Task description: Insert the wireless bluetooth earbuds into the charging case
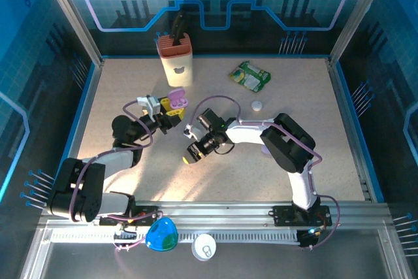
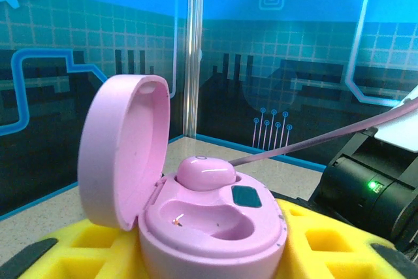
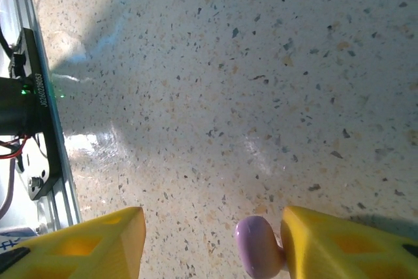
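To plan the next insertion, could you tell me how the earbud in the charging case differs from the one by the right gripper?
The seated earbud rests in the far socket of the open charging case; the loose earbud is outside it, seen against the table. The seated earbud touches no finger; the loose earbud lies against one finger of the right gripper. Both are small, smooth, rounded.

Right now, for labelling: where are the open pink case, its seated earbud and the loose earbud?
pink oval plastic charging case (image 2: 209, 256): left wrist view, base front wall.
glossy pink seated earbud (image 2: 206, 173): left wrist view, domed top.
loose lilac plastic earbud (image 3: 258, 247): right wrist view, rounded body.
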